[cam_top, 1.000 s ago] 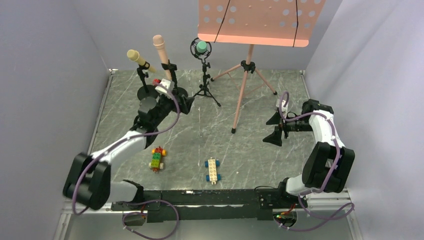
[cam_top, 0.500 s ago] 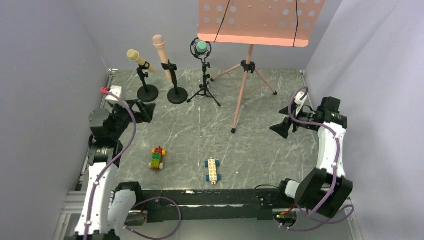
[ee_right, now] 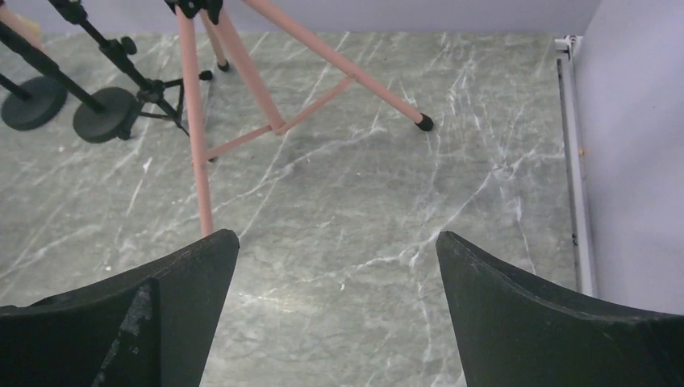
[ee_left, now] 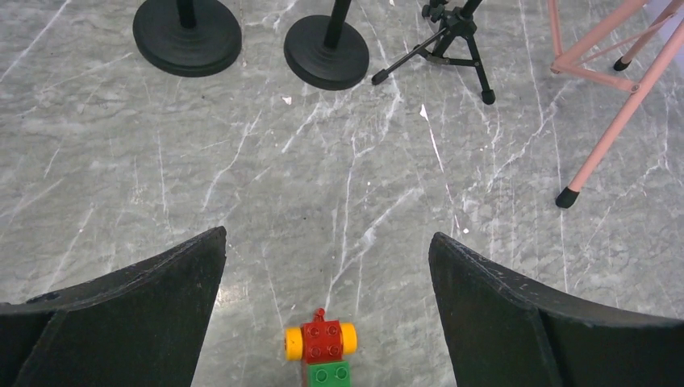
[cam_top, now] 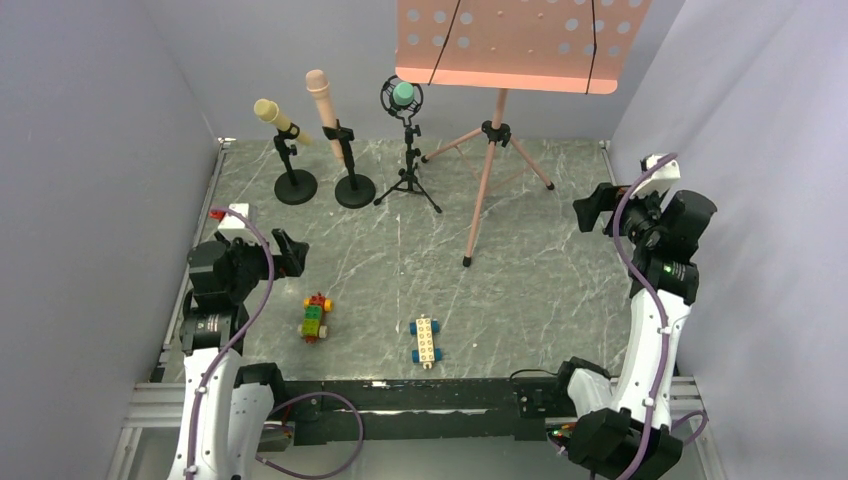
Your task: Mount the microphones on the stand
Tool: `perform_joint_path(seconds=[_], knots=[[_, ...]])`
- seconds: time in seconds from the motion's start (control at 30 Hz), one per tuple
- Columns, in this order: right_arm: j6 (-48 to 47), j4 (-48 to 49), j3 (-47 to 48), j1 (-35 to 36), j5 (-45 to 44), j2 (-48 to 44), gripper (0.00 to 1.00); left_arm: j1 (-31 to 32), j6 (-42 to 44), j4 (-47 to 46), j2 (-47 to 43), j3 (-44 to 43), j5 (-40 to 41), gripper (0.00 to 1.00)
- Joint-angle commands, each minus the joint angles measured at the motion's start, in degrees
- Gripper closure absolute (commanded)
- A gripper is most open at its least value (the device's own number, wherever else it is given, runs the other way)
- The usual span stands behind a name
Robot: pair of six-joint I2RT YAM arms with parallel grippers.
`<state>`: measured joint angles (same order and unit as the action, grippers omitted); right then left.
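Note:
Three microphones sit in black stands at the back of the table: a pale yellow one [cam_top: 271, 113] tilted on the left round-base stand [cam_top: 295, 186], a pink one [cam_top: 322, 98] on the middle round-base stand [cam_top: 354, 190], and a teal-green one [cam_top: 403, 95] in a shock mount on a small tripod stand [cam_top: 408, 172]. My left gripper [cam_top: 285, 254] is open and empty at the left side, far from the stands, above a toy brick car [ee_left: 321, 347]. My right gripper [cam_top: 590, 210] is open and empty at the right side.
A pink music stand [cam_top: 486, 170] with a perforated desk [cam_top: 520, 40] stands at the back centre; its legs show in the right wrist view [ee_right: 202, 129]. Two toy brick cars lie near the front, one multicoloured [cam_top: 315, 317] and one white and blue [cam_top: 425, 340]. Walls close in both sides.
My left arm has pulled back from the pink microphone's stand to the left side, its gripper empty. My right arm has lifted and drawn back toward the right wall.

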<state>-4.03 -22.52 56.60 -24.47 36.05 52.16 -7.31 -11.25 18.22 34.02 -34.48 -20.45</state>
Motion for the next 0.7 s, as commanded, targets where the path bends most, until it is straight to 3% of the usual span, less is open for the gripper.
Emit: perform_joint_path(seconds=[0.0, 0.3, 0.5, 0.67], knots=[[5.99, 0.19, 2.06, -0.21, 1.33, -2.81, 0.00, -0.25, 0.47, -0.64, -0.30, -1.48, 0.18, 0.01], [8.30, 1.50, -1.03, -0.31, 3.00, -4.27, 0.00, -0.24, -0.31, -1.65, -0.90, -1.08, -2.22, 0.01], [12.34, 6.55, -4.17, -0.47, 1.21, -3.07, 0.00, -0.17, -0.38, -1.78, -0.59, -1.12, -2.06, 0.01], [13.30, 13.46, -6.02, -0.56, 6.56, 0.55, 0.00, -0.16, -0.37, -1.78, 0.12, -1.38, -1.62, 0.01]])
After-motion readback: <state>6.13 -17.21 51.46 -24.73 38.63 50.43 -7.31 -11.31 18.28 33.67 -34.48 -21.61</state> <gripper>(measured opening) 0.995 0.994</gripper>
